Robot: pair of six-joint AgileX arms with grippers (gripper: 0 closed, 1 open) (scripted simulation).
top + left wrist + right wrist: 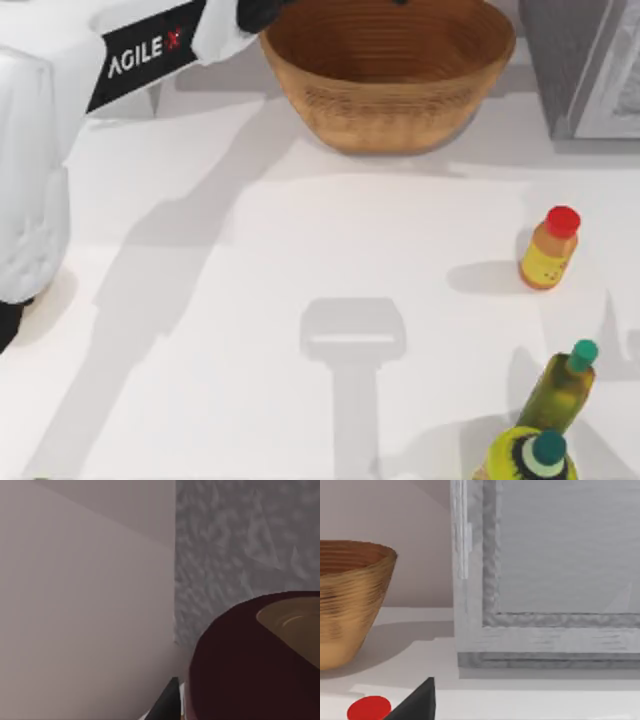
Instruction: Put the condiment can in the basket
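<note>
The condiment can, dark brown with a glossy lid, sits very close in the left wrist view, with one black finger of my left gripper against its side. My left gripper reaches in from the left and hovers over the middle of the wicker basket, at the table's back. The can itself is hidden in the top view. The basket stands upright, and what shows of its inside is bare. A dark part of my right gripper shows low in the right wrist view, near a red cap.
A grey cabinet stands right of the basket at the back right. An orange bottle with a red cap stands at the right. A green bottle with a teal cap and another teal-capped yellow-green item are at the front right.
</note>
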